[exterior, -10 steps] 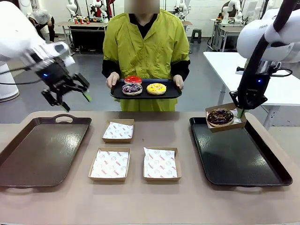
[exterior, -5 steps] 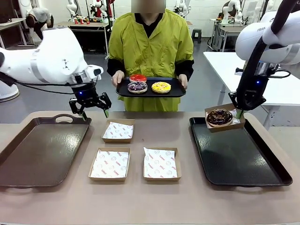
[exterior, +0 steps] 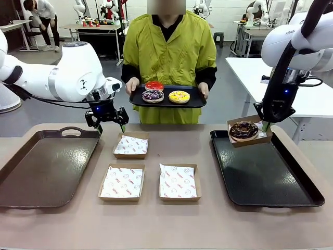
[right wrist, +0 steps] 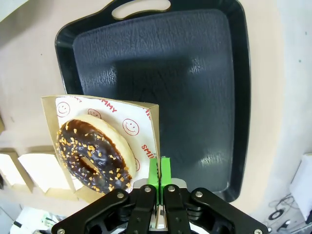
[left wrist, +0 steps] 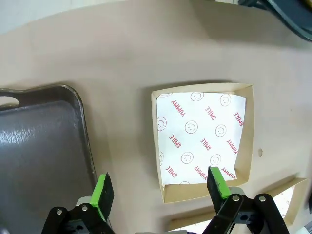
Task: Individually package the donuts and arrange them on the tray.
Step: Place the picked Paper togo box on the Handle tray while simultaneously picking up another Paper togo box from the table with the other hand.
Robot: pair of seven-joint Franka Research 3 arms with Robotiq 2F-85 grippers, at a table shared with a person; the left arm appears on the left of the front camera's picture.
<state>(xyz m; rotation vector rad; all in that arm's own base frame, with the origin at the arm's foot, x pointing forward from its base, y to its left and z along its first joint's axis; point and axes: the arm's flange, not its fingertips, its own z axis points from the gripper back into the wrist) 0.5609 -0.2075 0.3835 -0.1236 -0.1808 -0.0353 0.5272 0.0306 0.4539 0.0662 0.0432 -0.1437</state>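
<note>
Reading the desk as a clock face in the front view, with 12 o'clock at the person, the right arm hangs at about 2 o'clock. The right jaws are pinched fully shut on one side wall of a paper-lined cardboard box; in the right wrist view the green pads meet on that wall. The chocolate donut with sprinkles lies in this box, which is carried over the 11 o'clock corner of the black tray and looks to be clear of the tray floor.

The left arm reaches in to about 10 o'clock. The left jaws stand wide open and hold nothing, above the desk between the 1 o'clock corner of the brown tray and the far empty box. In the left wrist view its green pads straddle that box's left wall, with the brown tray's rim beside it.

Two more empty boxes sit side by side at the desk's centre.

At 12 o'clock the person's hands hold a small black tray off the desk. On it are the red donut, the purple donut with white drizzle and the yellow donut.
</note>
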